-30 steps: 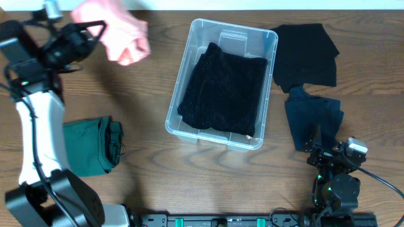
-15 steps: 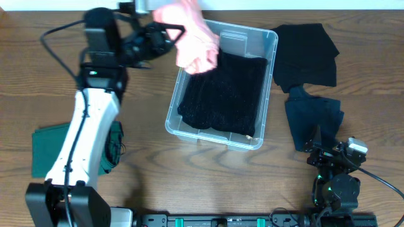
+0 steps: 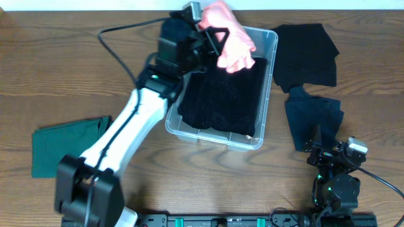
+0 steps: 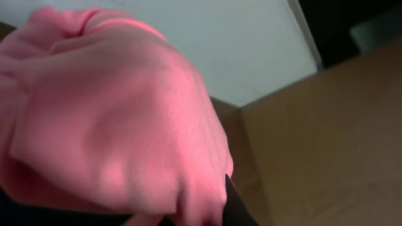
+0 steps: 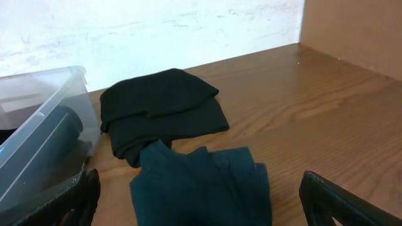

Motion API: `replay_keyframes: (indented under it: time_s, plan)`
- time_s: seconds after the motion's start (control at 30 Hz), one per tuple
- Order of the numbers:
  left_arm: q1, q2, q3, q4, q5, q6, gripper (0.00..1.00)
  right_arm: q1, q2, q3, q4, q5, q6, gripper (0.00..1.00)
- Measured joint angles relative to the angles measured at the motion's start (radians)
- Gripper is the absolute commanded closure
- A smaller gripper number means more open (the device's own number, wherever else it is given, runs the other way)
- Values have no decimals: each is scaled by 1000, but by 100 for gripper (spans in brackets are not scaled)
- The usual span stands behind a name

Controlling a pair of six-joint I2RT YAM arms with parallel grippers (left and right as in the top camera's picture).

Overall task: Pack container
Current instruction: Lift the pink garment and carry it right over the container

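The wooden table is laid out as a packing station. The container sits in the middle, where either arm can reach it, and loose clothes lie on both sides.

The left arm stretches diagonally from the near left edge to the container's far left corner, which puts its load over the open top.

A black knitted garment already lies flat in the container and covers most of the floor. Anything added will probably have to rest on top of it.

On the right, beside the container, a black cloth lies folded. A dark blue-green cloth lies just beside it, nearer the front. Well apart on the left is a green cloth. All three look like they are waiting their turn.

A bunched pink cloth hangs over the container's far end. The left fingers are clamped together on it, and it fills about the left half of the left wrist view. It is gripped in a wad, probably so it carries as one lump and drops inside the walls.

The right fingers are spread wide apart and hold nothing. They are parked low at the near right corner and point toward the two dark cloths, likely so they are ready for the next pick.
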Motion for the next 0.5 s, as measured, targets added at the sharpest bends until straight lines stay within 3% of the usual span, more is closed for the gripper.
replay_keyframes:
  time_s: [0.23,0.5]
  plan:
    - [-35,177,0,239,-79,-157,94,0,0,0,0,0,0,1]
    - [-42,302,-2,351,-122,-361,94,0,0,0,0,0,0,1]
